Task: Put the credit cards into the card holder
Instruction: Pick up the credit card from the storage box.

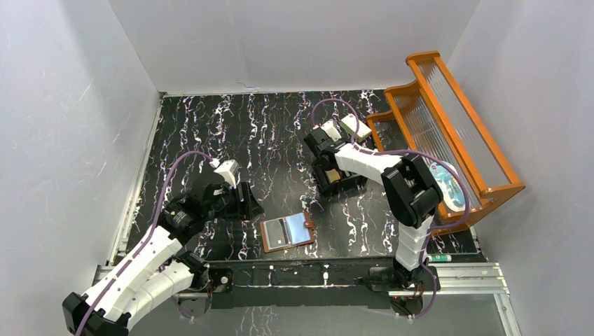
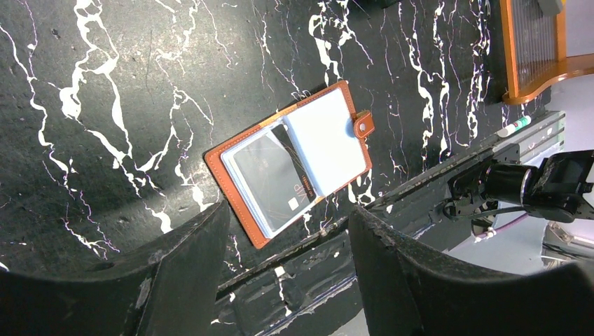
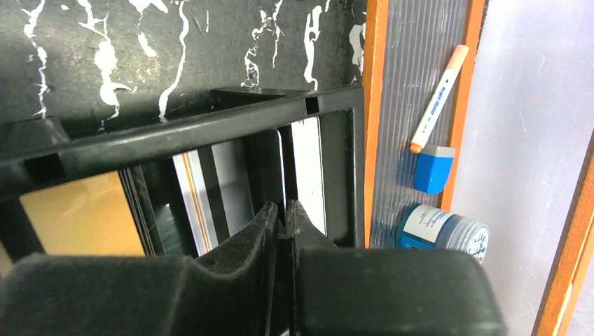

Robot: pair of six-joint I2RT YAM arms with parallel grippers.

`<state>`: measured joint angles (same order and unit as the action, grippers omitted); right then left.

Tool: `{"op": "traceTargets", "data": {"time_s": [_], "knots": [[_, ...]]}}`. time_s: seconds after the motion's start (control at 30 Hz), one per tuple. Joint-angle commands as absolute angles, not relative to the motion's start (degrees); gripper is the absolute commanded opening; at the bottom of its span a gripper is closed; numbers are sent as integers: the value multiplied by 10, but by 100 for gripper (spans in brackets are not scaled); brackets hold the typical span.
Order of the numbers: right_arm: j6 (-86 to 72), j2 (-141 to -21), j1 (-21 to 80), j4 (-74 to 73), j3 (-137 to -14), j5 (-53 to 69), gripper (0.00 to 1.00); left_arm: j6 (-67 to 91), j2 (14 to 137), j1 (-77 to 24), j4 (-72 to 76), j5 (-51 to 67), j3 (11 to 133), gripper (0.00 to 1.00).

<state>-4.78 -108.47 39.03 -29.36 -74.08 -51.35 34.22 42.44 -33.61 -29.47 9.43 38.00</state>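
Note:
The card holder (image 1: 287, 232) (image 2: 294, 164) lies open near the table's front edge, brown outside with pale slots, and a dark card (image 2: 273, 175) sits in one slot. My left gripper (image 1: 242, 201) (image 2: 287, 210) hovers open just left of it, holding nothing. My right gripper (image 1: 329, 175) (image 3: 284, 206) reaches into a black compartmented box (image 3: 210, 126). Its jaws are pressed on the top edge of a thin credit card standing on edge. Other credit cards stand in the box: a gold one (image 3: 77, 213), a grey one (image 3: 231, 175) and a white one (image 3: 309, 175).
An orange wooden rack (image 1: 448, 133) stands at the right, right beside the box. It holds a marker (image 3: 438, 98), a blue eraser (image 3: 431, 168) and a blue jar (image 3: 441, 231). A metal rail (image 1: 315, 269) runs along the front edge.

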Motion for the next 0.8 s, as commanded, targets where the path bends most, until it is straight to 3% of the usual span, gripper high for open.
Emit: {"op": "traceTargets", "data": {"time_s": [0.0, 0.3, 0.47, 0.77], "knots": [[-77, -1021, 388, -331, -770, -483, 15, 344, 418, -338, -306, 95, 388, 61], [-107, -960, 389, -364, -788, -332, 0, 360, 421, -338, -306, 113, 387, 60], [-138, -918, 388, -386, -803, -260, 0, 406, 420, -338, -296, 149, 372, 60], [-179, -809, 388, -292, -733, -77, 0, 542, 403, -338, -180, 224, 317, 55]]}}
